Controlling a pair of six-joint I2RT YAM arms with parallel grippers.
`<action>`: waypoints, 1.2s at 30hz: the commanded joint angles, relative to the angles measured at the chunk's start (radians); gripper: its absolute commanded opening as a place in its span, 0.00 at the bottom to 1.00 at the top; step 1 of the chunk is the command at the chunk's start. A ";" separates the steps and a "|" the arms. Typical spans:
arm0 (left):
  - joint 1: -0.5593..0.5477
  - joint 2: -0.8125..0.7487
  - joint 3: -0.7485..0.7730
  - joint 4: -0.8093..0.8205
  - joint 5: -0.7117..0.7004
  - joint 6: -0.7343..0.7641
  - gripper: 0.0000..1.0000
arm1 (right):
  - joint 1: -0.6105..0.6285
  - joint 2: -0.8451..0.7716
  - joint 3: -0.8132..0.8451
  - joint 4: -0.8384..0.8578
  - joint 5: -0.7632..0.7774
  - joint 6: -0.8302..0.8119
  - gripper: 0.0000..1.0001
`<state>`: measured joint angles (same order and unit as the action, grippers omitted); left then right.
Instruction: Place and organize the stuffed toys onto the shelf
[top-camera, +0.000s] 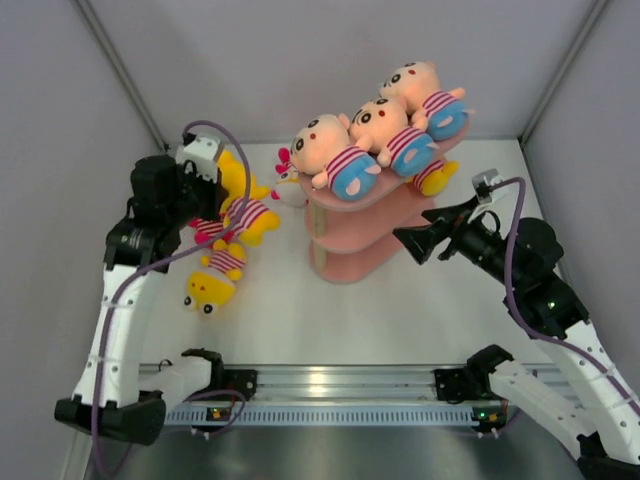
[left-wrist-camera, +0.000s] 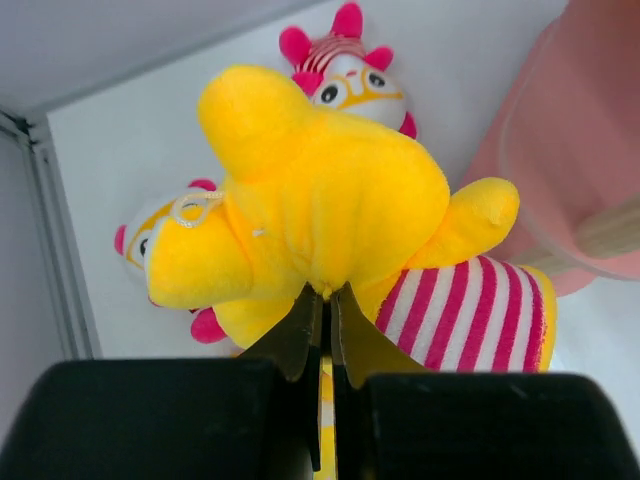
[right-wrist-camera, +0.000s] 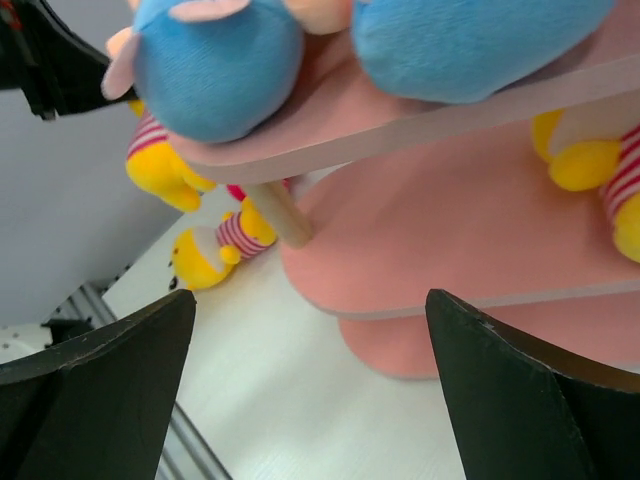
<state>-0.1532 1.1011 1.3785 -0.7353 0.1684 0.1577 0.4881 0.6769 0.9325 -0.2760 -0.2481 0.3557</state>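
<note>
Status: task partly complete. The pink three-tier shelf (top-camera: 350, 262) carries four toys. Three peach dolls in blue shorts (top-camera: 385, 130) lie side by side on the top board, and one yellow striped doll (top-camera: 436, 176) sits on the middle board. I see nothing on the bottom board.

Left gripper (left-wrist-camera: 325, 300): clenched on the plush of a yellow doll in a striped shirt (left-wrist-camera: 320, 200), left of the shelf. The doll is clear of the table (top-camera: 330, 330).

Right gripper (right-wrist-camera: 310, 300): released, fingers spread wide and holding nothing, just beside the shelf's right end.

Outstanding besides the held doll: a yellow doll lying flat (top-camera: 212, 283), a pink-legged one (top-camera: 208, 232) and a pink-eared, white-faced one (top-camera: 288, 182). I judge the job roughly half done.
</note>
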 joint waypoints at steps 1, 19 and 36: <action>0.001 -0.111 0.059 -0.157 0.026 -0.061 0.00 | 0.013 -0.007 0.054 0.061 -0.161 -0.024 0.98; 0.053 -0.305 0.458 -0.273 0.425 -0.110 0.00 | 0.593 0.349 0.290 0.371 -0.100 -0.116 0.96; 0.055 -0.337 0.355 -0.276 0.503 -0.095 0.00 | 0.831 0.572 0.356 0.525 -0.031 -0.265 0.99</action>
<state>-0.1043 0.7765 1.7500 -1.0279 0.6411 0.0551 1.3067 1.2476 1.2285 0.1593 -0.2871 0.1120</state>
